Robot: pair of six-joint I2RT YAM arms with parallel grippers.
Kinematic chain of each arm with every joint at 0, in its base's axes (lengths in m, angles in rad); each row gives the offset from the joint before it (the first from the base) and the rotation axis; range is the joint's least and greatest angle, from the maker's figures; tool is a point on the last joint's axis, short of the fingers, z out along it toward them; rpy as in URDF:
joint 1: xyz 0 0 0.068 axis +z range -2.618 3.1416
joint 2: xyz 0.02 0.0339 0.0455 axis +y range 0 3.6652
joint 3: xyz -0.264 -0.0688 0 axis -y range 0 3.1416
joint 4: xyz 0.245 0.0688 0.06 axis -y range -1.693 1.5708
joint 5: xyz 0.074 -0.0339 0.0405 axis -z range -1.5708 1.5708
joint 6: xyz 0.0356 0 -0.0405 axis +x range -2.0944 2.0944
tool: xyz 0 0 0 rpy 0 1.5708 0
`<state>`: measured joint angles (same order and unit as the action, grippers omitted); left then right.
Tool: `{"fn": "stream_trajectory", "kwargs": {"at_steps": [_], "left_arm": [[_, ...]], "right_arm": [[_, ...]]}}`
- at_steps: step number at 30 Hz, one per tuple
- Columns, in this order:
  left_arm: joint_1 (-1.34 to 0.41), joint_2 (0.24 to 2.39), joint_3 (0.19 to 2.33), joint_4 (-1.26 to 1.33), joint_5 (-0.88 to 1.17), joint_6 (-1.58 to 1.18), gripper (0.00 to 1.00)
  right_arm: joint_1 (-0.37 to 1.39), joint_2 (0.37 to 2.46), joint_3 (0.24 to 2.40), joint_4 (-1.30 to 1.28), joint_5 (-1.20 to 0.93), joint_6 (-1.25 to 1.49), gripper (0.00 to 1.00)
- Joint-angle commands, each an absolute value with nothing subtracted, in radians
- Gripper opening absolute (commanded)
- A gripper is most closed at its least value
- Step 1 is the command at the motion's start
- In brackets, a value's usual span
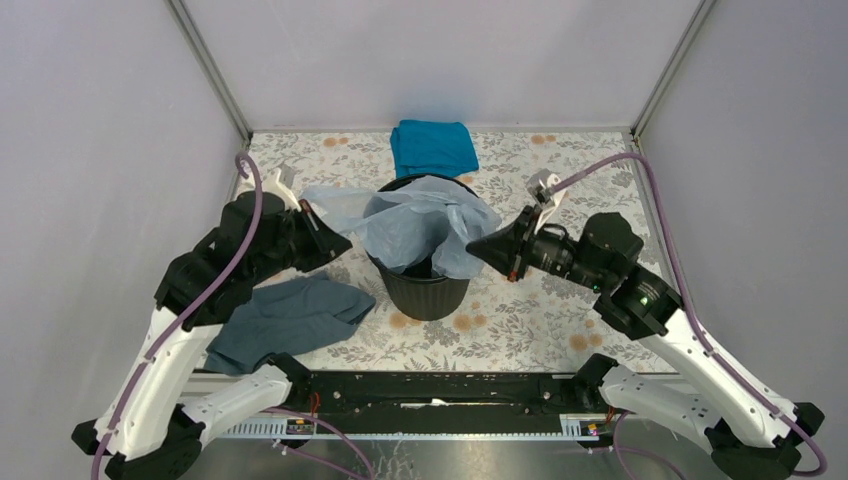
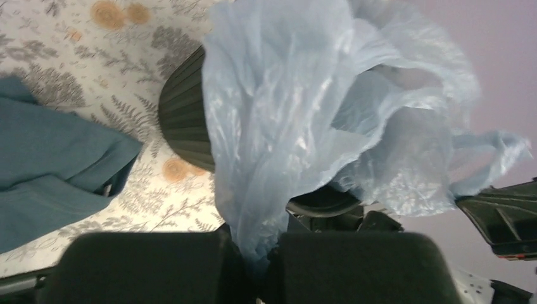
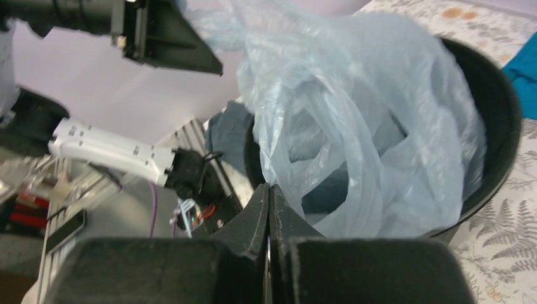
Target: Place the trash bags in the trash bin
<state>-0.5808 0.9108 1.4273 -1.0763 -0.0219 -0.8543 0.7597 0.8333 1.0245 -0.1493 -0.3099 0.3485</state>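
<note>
You have the trash bag [image 1: 415, 225] spread over the mouth of the trash bin [image 1: 425, 292], partly sunk inside – stretched so because the left gripper [image 2: 253, 252] pinches its film and the right gripper [image 3: 269, 197] is closed tight at the opposite edge – grip there unclear.

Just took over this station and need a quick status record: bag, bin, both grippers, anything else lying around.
trash bag: draped over the bin's mouth, partly hanging inside, much of it still above the rim
trash bin: upright, between the two arms
left gripper: shut on the bag's left edge
right gripper: shut, tips at the bag's right side; unclear if film is pinched
teal cloth: folded, behind the bin
dark grey cloth: crumpled, near-left of the bin
</note>
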Motion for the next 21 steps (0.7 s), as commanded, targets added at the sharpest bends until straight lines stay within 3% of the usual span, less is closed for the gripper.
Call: {"fn": "stream_trajectory", "kwargs": {"at_steps": [1,10,16,20,21], "left_arm": [[-0.578,0.883,1.333,-1.112,-0.037,-0.797,0.0],[-0.578,0.76,1.123,-1.069,-0.046,-0.782,0.0],[-0.578,0.768,1.063,-1.048,-0.062,-0.732,0.0],[-0.578,0.784,1.021,-1.007,-0.062,-0.699,0.0],[-0.578,0.787,1.012,-0.994,-0.057,-0.69,0.0]], "right_arm": [[0.761,0.781,0.952,-0.15,-0.52,0.323,0.0],[0.761,0.637,0.789,-0.205,-0.572,0.493,0.02],[0.762,0.557,0.744,-0.414,-0.322,0.486,0.05],[0.761,0.564,0.747,-0.519,-0.047,0.62,0.15],[0.761,0.564,0.73,-0.494,-0.037,0.638,0.22]]}}
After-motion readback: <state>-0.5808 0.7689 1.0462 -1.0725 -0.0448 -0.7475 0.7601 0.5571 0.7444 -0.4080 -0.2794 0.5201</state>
